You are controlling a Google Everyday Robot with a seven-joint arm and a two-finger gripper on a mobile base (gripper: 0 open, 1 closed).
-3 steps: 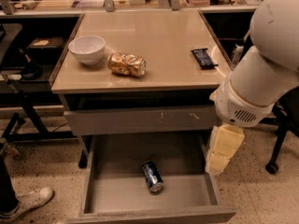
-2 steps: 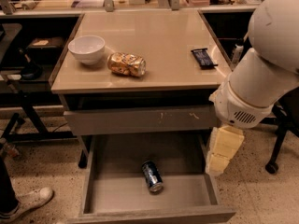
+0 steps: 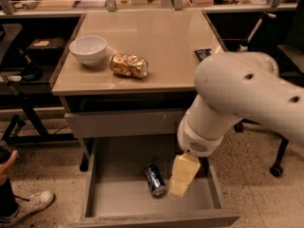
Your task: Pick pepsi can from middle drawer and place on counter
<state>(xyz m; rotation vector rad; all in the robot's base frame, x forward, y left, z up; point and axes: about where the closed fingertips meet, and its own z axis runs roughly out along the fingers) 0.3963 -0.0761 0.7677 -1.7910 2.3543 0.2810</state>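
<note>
gripper (image 3: 182, 181): lower centre, just right of the pepsi can (image 3: 155, 179); I cannot tell its opening
pepsi can: on its side in the open middle drawer (image 3: 114, 196); hence my low reach
counter (image 3: 156, 37): upper centre; the can's destination

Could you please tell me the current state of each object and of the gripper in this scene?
pepsi can: lying on its side on the drawer floor.
middle drawer: pulled open.
grey drawer front: pushed in.
gripper: lowered into the middle drawer, just right of the pepsi can.
golden can: lying on its side on the counter.
white bowl: upright, looks empty.
snack bar: lying flat, partly hidden by the arm.
</note>
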